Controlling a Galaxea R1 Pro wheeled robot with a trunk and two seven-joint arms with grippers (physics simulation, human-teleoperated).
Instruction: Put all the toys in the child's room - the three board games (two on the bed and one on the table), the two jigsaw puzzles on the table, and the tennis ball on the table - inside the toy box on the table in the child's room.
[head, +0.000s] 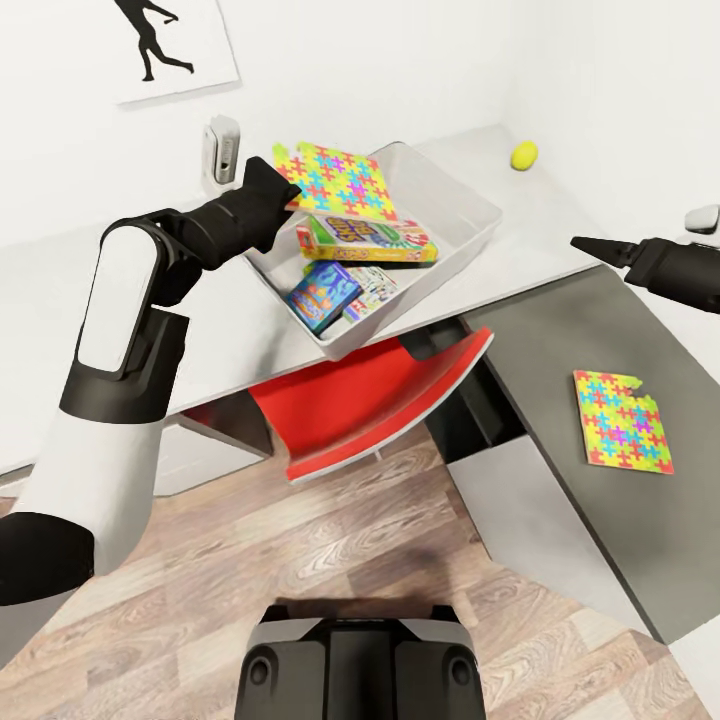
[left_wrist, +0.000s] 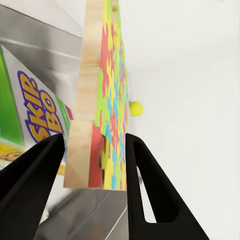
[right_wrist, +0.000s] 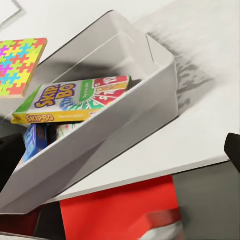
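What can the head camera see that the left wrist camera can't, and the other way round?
Head view alone: the second jigsaw puzzle lying on the dark table, the red chair, and the right gripper. Left wrist view alone: the held puzzle's bare wooden edge between the fingers. Both share the held jigsaw puzzle, the Skip-Bo box in the toy box, and the tennis ball.

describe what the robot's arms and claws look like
The left arm has glossy white shells with black joint sections and a black forearm. Both claws are matte black: the left claw has two broad, tapering fingers, and the right claw narrows to a sharp point. No cables or markings show.
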